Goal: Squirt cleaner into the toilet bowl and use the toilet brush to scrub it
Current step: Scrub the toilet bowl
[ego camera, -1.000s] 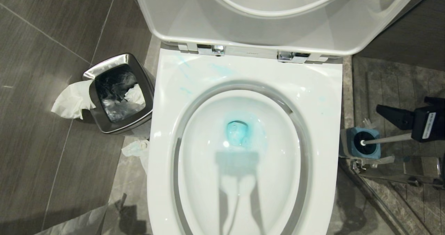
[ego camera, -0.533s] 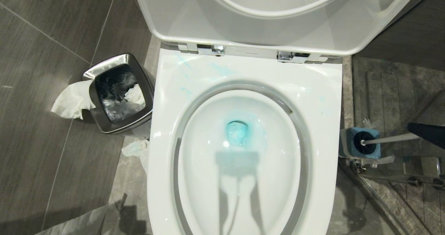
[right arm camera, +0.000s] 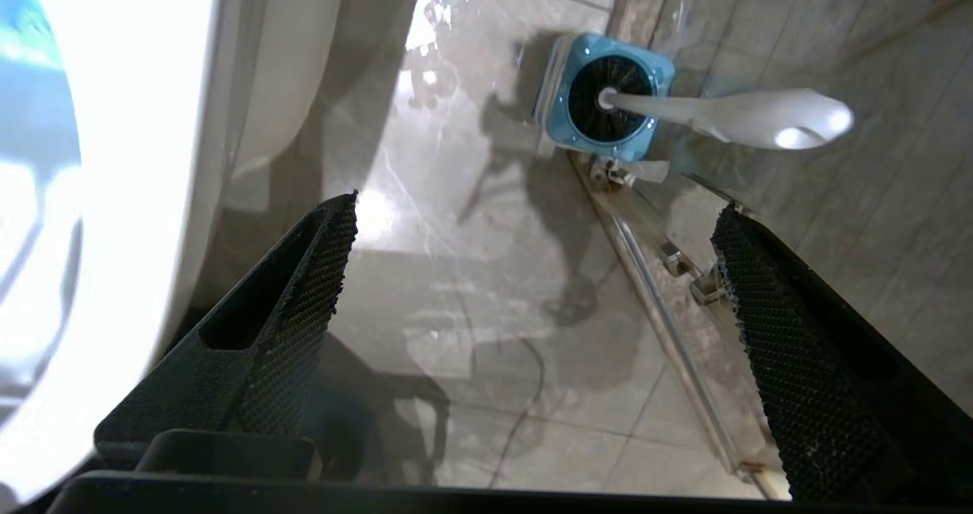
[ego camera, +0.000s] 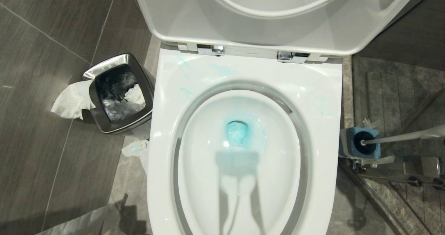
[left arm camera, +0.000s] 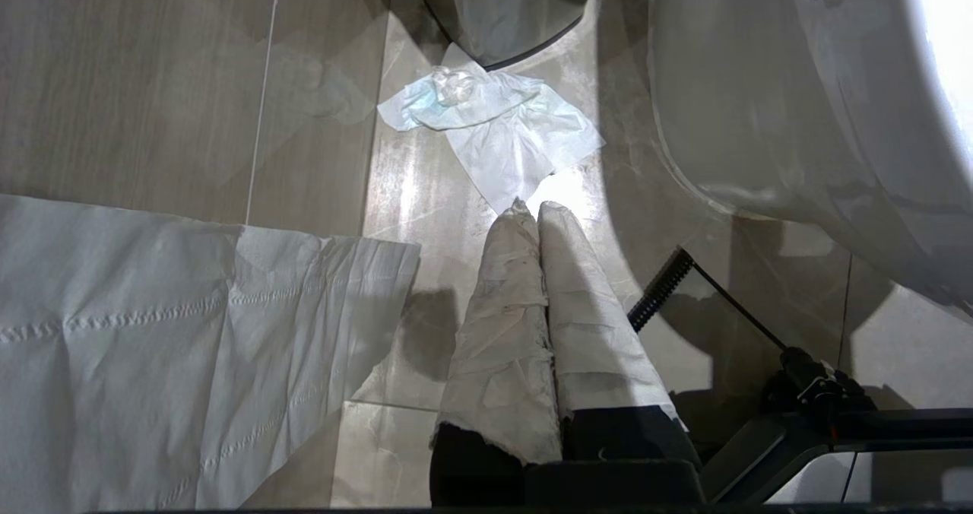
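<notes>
The toilet bowl fills the centre of the head view, its seat and lid raised at the top of the frame on chrome hinges. Blue cleaner liquid pools at the bottom of the bowl, and faint blue streaks mark the white rim at its upper left. A dark shadow falls across the lower half of the bowl.

The toilet brush stands in its square blue holder on the floor at the right of the frame, just beside the bowl; its black bristle head sits inside the holder and its white handle leans toward the right edge. In the right wrist view the brush and holder lie in the upper part of the frame, well apart from the right gripper, whose black fingers stand wide apart with nothing between them, over the tiled floor.

The left gripper shows only in the left wrist view, low beside the bowl's outer wall, its paper-wrapped fingers pressed together. A crumpled tissue lies just beyond its tips, and a paper sheet covers the lower left.

At the left of the head view a square steel bin stands beside the bowl, tissue hanging over its edge.
</notes>
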You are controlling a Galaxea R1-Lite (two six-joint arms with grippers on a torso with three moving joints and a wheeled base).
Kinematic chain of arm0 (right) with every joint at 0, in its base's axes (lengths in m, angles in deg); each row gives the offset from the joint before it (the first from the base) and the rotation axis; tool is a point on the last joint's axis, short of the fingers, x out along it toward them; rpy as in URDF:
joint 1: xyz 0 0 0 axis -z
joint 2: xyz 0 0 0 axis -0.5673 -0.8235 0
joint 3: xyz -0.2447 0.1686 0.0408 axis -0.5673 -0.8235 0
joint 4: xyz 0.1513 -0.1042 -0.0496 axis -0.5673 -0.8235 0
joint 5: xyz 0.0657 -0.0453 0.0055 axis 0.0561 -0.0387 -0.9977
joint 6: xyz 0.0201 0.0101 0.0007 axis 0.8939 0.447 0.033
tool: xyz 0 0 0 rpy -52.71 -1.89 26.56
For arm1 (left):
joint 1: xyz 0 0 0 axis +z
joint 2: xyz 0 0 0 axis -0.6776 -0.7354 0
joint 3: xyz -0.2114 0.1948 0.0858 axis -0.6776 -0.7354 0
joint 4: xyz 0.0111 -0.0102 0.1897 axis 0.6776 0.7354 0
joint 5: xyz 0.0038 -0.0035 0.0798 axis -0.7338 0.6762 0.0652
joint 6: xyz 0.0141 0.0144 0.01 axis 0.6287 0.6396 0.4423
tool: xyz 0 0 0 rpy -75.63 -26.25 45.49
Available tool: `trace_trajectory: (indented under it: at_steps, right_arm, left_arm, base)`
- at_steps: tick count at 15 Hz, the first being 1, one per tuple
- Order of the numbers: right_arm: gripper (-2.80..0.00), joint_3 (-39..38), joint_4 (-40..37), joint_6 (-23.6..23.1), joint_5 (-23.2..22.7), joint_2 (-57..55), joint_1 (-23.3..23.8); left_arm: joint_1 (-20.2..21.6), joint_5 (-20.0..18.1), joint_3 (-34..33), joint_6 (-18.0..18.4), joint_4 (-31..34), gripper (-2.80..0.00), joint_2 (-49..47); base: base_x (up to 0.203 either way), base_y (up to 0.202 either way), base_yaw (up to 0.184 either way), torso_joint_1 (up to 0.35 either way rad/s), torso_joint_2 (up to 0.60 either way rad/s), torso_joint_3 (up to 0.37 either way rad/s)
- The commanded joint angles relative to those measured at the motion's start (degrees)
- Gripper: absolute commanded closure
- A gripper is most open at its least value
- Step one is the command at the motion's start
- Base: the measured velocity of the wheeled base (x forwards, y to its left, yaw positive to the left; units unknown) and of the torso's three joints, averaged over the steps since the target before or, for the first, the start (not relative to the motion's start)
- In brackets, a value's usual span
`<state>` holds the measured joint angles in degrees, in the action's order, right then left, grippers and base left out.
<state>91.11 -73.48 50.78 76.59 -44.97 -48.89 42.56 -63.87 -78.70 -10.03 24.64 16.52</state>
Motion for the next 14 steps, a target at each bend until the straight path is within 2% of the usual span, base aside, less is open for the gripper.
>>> trace_trajectory:
  at_steps: [1, 2, 3, 4, 9, 11, 14]
  right_arm:
    - [-2.80, 0.52, -0.16, 1.22, 0.20, 1.73, 0.00]
    - [-2.80, 0.37, -0.09, 1.23, 0.45, 2.29, 0.00]
    - [-1.34, 0.40, -0.09, 1.19, 0.49, 2.75, 0.00]
    - [0.00, 0.71, -0.18, 1.15, 0.48, 2.87, 0.00]
    - [0.00, 2.93, -0.09, 0.54, 4.96, 3.92, 0.00]
    - [0.00, 3.69, -0.21, -2.35, 4.99, 4.44, 0.00]
    - [0.00, 3.39, -3.26, -2.46, 4.75, 7.08, 0.00]
  left_arm:
    - [0.01, 0.01, -0.09, 0.01, -0.01, 0.00, -0.08]
    - [-0.08, 0.01, -0.09, 0.01, 0.05, 0.00, -0.08]
    - [0.01, 0.01, -0.09, 0.01, 0.03, 0.00, -0.08]
    - [0.01, 0.01, -0.09, 0.01, -0.02, 0.00, -0.08]
    - [0.00, 0.01, -0.09, 0.01, 0.05, 0.00, -0.08]
    - [0.01, 0.01, -0.09, 0.01, -0.02, 0.00, -0.08]
    - [0.01, 0.01, -0.09, 0.01, -0.02, 0.00, -0.08]
  base:
    - [0.000, 0.000, 0.000, 0.000, 0.00, 0.000]
    - [0.000, 0.000, 0.000, 0.000, 0.00, 0.000]
    - [0.000, 0.000, 0.000, 0.000, 0.00, 0.000]
    - [0.000, 0.000, 0.000, 0.000, 0.00, 0.000]
    - [0.000, 0.000, 0.000, 0.000, 0.00, 0.000]
    - [0.000, 0.000, 0.000, 0.000, 0.00, 0.000]
    - [0.000, 0.000, 0.000, 0.000, 0.00, 0.000]
